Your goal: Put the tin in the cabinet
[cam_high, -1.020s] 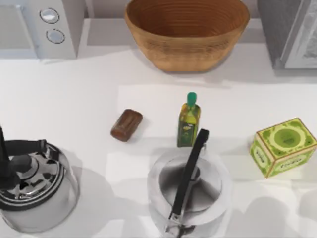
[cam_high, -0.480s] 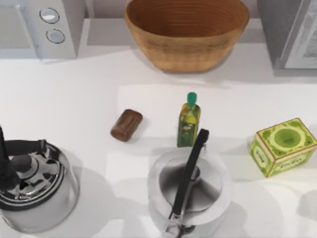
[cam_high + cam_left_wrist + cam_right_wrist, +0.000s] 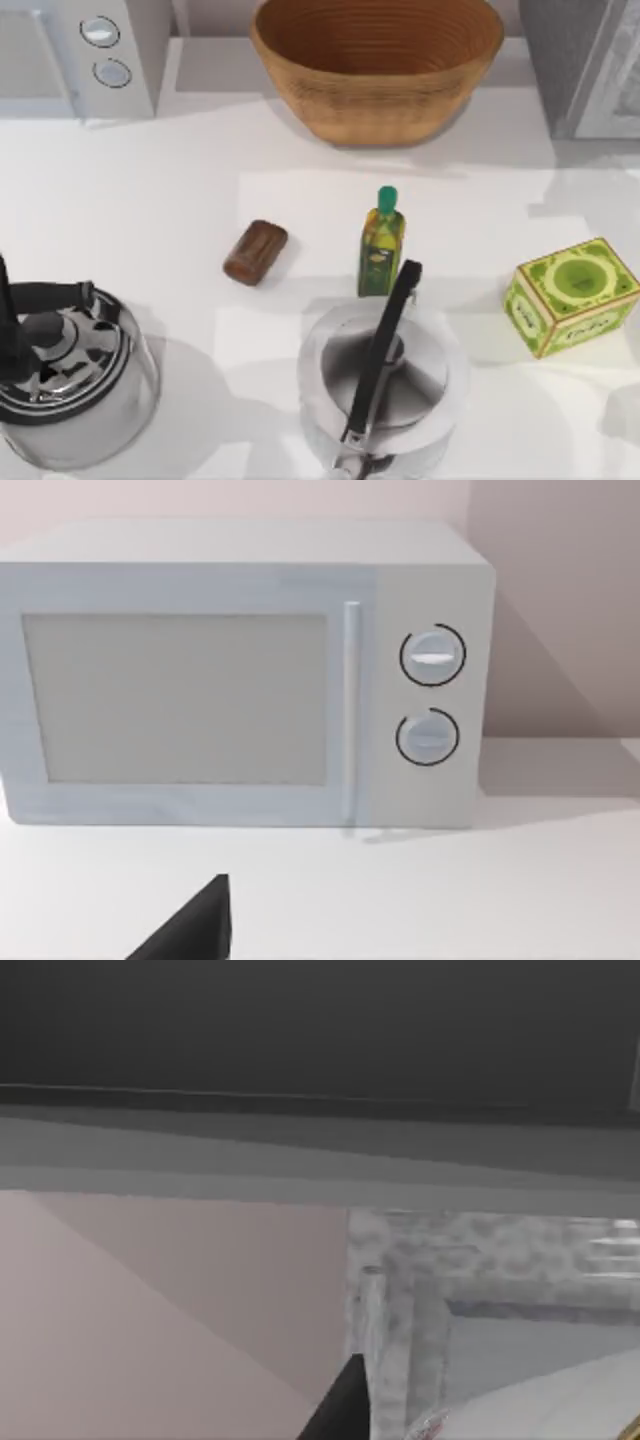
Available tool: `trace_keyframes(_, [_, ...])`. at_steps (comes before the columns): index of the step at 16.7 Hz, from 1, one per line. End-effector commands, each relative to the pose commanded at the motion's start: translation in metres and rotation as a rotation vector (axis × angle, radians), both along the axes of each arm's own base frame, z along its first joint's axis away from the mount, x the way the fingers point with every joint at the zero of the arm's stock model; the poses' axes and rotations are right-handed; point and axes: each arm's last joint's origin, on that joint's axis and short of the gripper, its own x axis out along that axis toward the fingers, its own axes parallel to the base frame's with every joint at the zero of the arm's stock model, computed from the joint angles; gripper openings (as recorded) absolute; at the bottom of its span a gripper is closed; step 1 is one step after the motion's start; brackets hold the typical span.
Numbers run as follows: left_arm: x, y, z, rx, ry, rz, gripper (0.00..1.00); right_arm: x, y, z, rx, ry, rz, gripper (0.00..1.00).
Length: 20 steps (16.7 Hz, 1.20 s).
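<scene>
Change since earlier: nothing on the table has shifted; only the shadows at the right edge have moved, with a new grey patch now lying below the cabinet (image 3: 590,60) corner.
Right gripper: a dark finger tip (image 3: 345,1405) shows in the right wrist view, close before the cabinet's mottled grey front; whether the fingers are parted or closed, cannot tell. It looks empty, since the tin sits on the table.
Left gripper: one dark tip (image 3: 195,930) in the left wrist view, facing the microwave (image 3: 240,675); opening cannot be told. Arm seems idle.
Tin: green box-shaped tin (image 3: 571,295) with a round lid mark, on the table near the right edge, standing apart from everything else.
Cabinet: back right corner, well apart from the tin; from the right wrist view I cannot tell for sure whether its door is open.
Other items: green-capped oil bottle (image 3: 381,243) upright at centre, just behind a steel kettle (image 3: 383,385) with a black handle; brown bar (image 3: 256,252) lying to the bottle's left; second kettle (image 3: 65,375) at front left; wicker basket (image 3: 377,62) at back centre.
Progress: early. Tin not yet grasped. My reading is that the right arm is tending to the cabinet first; picking up and stowing the tin remain.
</scene>
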Motion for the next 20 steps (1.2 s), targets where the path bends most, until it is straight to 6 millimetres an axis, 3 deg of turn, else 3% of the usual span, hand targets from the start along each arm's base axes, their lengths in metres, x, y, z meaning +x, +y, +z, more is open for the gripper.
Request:
trace_keyframes(3, [0.0, 0.0, 0.0, 0.0, 0.0, 0.0, 1.0, 0.029, 0.009, 0.042, 0.014, 0.015, -0.006, 0.0])
trace_keyframes(7, [0.0, 0.0, 0.0, 0.0, 0.0, 0.0, 1.0, 0.071, 0.023, 0.063, 0.028, 0.102, -0.027, 0.0])
trace_keyframes(11, [0.0, 0.0, 0.0, 0.0, 0.0, 0.0, 1.0, 0.094, 0.031, 0.069, 0.029, 0.159, -0.055, 0.0])
trace_keyframes(17, [0.0, 0.0, 0.0, 0.0, 0.0, 0.0, 1.0, 0.096, 0.031, 0.068, 0.03, 0.165, -0.059, 0.0])
trace_keyframes(20, [0.0, 0.0, 0.0, 0.0, 0.0, 0.0, 1.0, 0.112, 0.032, 0.07, 0.019, 0.189, -0.066, 0.0])
